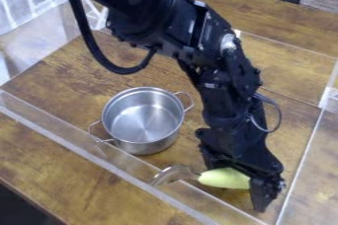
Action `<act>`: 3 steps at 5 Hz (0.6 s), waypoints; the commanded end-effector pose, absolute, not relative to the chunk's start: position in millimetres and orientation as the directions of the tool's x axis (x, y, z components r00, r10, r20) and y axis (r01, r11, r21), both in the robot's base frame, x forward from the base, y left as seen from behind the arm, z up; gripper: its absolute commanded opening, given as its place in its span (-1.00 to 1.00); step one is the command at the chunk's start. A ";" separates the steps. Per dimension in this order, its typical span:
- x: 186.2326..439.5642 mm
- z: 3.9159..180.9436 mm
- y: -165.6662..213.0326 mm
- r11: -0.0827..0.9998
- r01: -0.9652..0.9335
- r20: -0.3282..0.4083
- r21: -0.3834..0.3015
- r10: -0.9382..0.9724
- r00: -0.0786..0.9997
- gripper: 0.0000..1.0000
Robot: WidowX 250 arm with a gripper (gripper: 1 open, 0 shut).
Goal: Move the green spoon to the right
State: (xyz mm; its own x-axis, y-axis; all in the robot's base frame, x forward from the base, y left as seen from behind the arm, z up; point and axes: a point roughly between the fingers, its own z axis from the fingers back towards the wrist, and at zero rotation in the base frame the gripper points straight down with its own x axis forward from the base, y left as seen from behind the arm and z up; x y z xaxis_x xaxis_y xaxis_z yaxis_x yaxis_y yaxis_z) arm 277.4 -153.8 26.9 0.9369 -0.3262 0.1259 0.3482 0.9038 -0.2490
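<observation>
The green spoon [218, 178] lies low on the wooden table near the front right, its yellow-green handle showing under the arm and its silver bowl [169, 174] pointing left by the clear front wall. My gripper [238, 175] stands right over the handle, fingers down on either side of it. The jaws look spread apart around the handle, though the black fingers hide the exact contact. The steel pot [142, 120] stands to the left, apart from the spoon.
A clear plastic wall [79, 145] runs along the front and another [317, 140] along the right side, close to the gripper. The black arm [172, 32] reaches in from the upper left over the wooden table [53, 81].
</observation>
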 end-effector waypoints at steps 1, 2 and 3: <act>286.1 52.4 -133.5 0.921 0.319 0.142 -0.225 -0.293 0.945 1.00; 292.0 72.7 -125.1 0.930 0.302 0.150 -0.211 -0.275 0.950 1.00; 298.0 75.5 -118.4 0.915 0.346 0.146 -0.208 -0.321 0.936 -1.00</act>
